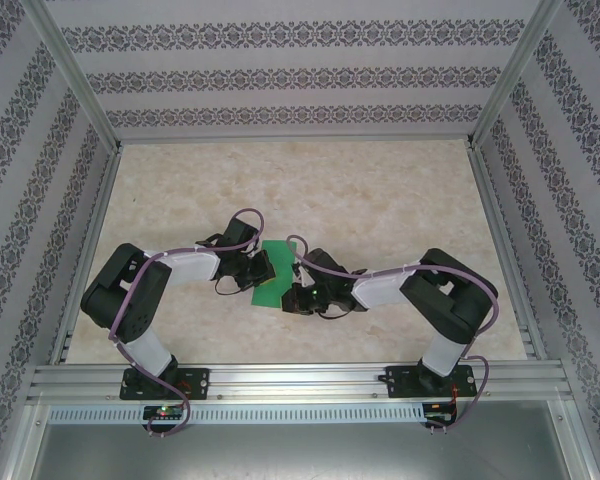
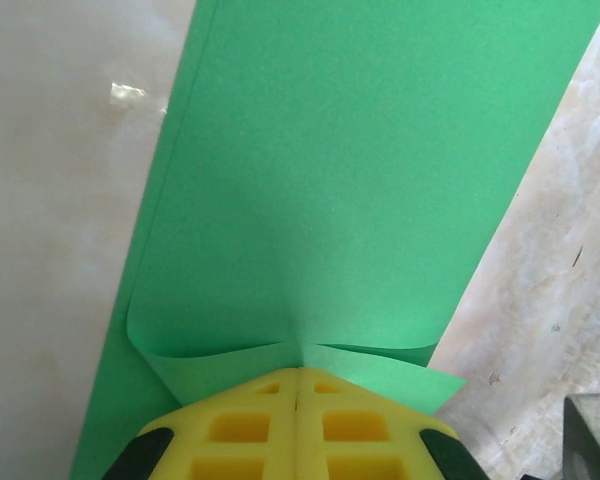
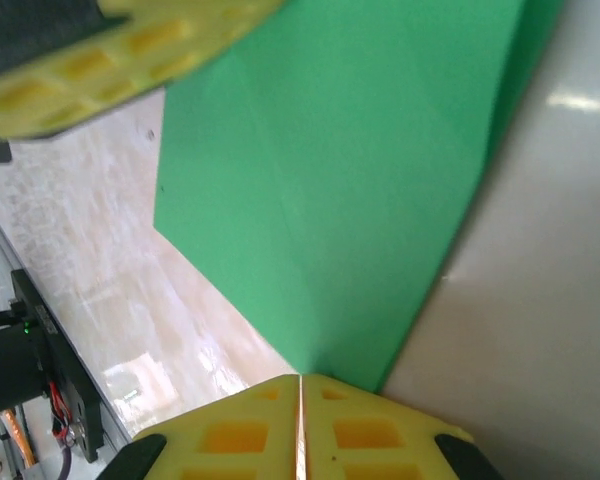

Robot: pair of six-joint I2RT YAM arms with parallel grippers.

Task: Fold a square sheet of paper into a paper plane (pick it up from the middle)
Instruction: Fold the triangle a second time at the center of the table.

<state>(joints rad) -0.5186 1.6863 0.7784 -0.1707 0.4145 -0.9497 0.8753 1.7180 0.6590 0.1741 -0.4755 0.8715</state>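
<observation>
Two grips hold the square sheet of paper (image 1: pixel 269 272) over the worktop (image 1: pixel 380 190): left fingers (image 2: pixel 245 425) and right fingers (image 3: pixel 235 435) are closed on opposite edges. Thin, it looks floppy and curls; edge grips suit it.

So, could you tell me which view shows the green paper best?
Left wrist: the paper is close and sharp, curled edges pinched in the left gripper. Right wrist shows it blurrier at the right gripper; top external, a small distant patch.
</observation>
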